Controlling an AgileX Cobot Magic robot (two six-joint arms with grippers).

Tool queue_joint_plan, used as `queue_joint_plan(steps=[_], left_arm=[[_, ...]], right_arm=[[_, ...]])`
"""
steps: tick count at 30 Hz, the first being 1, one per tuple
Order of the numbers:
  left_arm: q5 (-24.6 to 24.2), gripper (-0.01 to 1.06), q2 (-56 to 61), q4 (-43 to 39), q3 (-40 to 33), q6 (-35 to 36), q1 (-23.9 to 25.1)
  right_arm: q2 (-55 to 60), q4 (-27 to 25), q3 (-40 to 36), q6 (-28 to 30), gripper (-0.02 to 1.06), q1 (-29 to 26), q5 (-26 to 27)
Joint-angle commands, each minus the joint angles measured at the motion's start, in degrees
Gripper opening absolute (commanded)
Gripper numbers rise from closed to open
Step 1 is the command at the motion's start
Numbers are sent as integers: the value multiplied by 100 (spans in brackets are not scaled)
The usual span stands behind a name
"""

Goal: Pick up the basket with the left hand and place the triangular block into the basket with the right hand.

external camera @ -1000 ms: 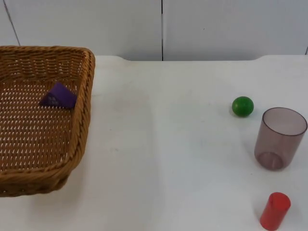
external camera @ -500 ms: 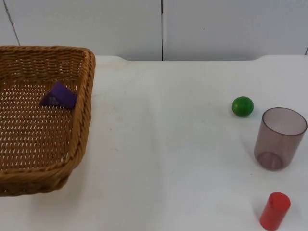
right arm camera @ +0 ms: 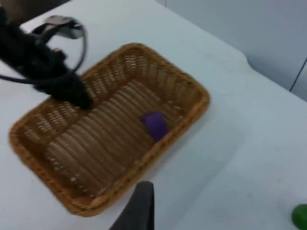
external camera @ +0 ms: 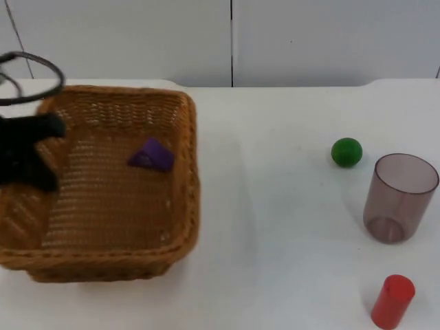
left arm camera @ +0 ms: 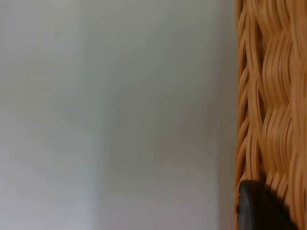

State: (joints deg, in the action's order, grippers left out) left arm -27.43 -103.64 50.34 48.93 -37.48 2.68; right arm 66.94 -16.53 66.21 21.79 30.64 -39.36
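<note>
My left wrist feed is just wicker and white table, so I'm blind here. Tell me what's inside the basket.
Observer: A purple triangular block lies on the floor of the basket.
Operator: Report where the left gripper sits.
Observer: The left gripper grips one of the basket's side walls.
Operator: Now give me the right gripper.
Observer: The right gripper hangs above the table beside the basket, not touching it.

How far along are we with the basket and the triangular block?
The purple triangular block already lies inside the basket, so the placing looks done. The left gripper is at the basket's left rim, apparently holding it. The right gripper hangs above the table beside the basket. Little appears left beyond setting the basket down.
</note>
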Motion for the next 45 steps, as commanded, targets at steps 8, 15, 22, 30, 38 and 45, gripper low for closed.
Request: queue_joint_plan(steps=[8, 15, 22, 30, 38, 45], left_arm=[[101, 0, -1478, 458, 1513, -14, -911], [74, 14, -1898, 691, 1764, 47, -1010], [42, 91, -1738, 202, 1764, 47, -998], [48, 105, -497, -737, 1764, 118, -601], [-693, 105, 1312, -1675, 1754, 723, -471], [-1443, 105, 2440, -1675, 1742, 804, -471]], right_arm=[[-52, -14, -13, 10, 88, -16, -294], [-52, -3, -13, 10, 88, -16, -292], [-52, 147, -13, 34, 88, -16, -188], [-251, 199, -13, 73, 88, -16, 127], [-1156, 237, -13, 73, 88, -16, 125], [-1959, 237, -492, 73, 88, -16, 140]])
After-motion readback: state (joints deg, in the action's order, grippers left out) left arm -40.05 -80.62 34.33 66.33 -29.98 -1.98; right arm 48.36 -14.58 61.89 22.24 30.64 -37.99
